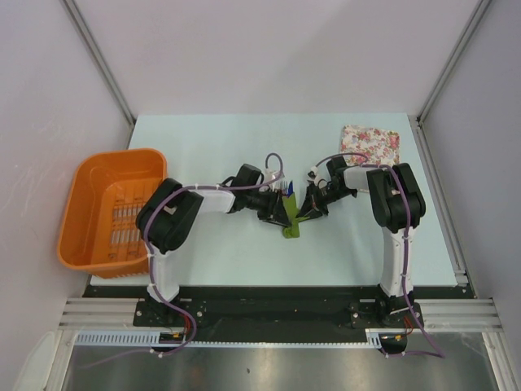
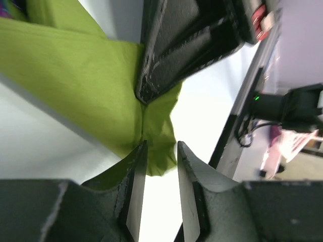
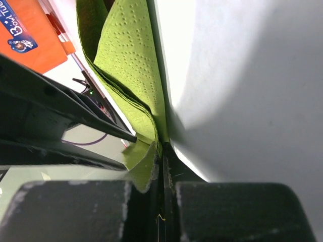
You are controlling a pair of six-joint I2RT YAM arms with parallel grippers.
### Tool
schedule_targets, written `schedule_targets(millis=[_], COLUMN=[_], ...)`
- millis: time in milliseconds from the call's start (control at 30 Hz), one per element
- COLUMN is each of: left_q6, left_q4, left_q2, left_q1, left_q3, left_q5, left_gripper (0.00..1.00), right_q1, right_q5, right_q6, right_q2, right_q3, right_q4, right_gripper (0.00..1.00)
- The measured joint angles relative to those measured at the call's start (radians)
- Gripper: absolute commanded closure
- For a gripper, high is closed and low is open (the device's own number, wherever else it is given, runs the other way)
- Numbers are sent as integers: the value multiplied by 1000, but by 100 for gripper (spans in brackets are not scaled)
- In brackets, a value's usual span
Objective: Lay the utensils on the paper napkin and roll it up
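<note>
Green paper napkin (image 1: 291,231) runs near-to-far, utensils (image 1: 286,187) at far end; right jaws pinch it; left jaws parted.

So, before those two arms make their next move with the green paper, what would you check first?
1. Right gripper holds the paper napkin: ok, its jaws are closed with green paper pinched between them.
2. Left gripper holds the napkin: not ok, its fingers stand apart, with a paper corner just at the tips.
3. Utensils lie inside the fold: cannot tell, only a fork's tines and one blue handle peek out between the arms.
4. Napkin rolled up: not ok, it is folded over in loose layers, not a roll.
5. Floral pad and orange basket are out of the way: ok, both sit apart from the grippers.
</note>
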Motion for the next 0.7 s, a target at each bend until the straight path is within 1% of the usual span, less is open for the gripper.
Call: schedule_targets(millis=[200,400,533,567,600,633,700], left_q6=[-110,-214,-274,-290,-303,-319,-327], left_q4=[110,222,276,294,311,321,322], left_q2=[0,0,6,11,16,20,20], left_q1=[23,19,11,7,3,1,0], left_q3=[-7,-47,-77,-83,-88,-92,-93], left_q5=[31,53,64,69,74,79,80], left_gripper=[69,76,77,75,67,61,55], right_q1=[-3,-6,-11,-12,-12,-12,-13], right_q5=[0,-6,-14,-14,-15,-15,-16], right_q6=[-4,-8,-8,-8,-8,-8,-8], right_q2=[0,0,0,0,0,0,0], right_q3=[-5,-13,-21,-22,-23,-23,-24], right_q4=[6,17,29,30,32,33,34], right_gripper=[100,100,100,100,100,100,100])
